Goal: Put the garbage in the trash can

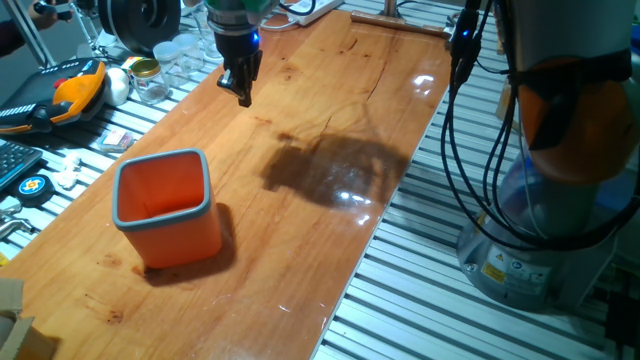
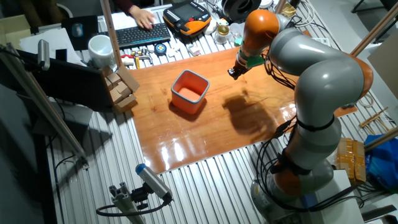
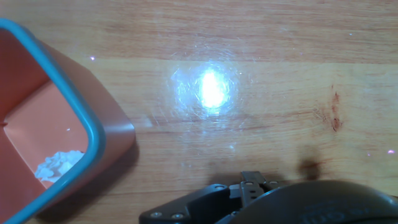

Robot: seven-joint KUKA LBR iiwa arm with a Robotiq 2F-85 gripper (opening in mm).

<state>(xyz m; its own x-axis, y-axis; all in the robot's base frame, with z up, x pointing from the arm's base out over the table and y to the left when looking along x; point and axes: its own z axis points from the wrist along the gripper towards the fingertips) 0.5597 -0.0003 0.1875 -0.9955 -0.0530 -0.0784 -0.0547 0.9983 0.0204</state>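
The garbage (image 3: 58,165) lies inside the trash can (image 1: 166,208) on the table (image 1: 330,150).

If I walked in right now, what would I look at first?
Probably the bright orange trash can standing near one end of the shiny wooden table. In the hand view a crumpled white wad of garbage lies on its bottom. Next you would notice the big grey and orange robot arm, its gripper hanging above the table, away from the can.
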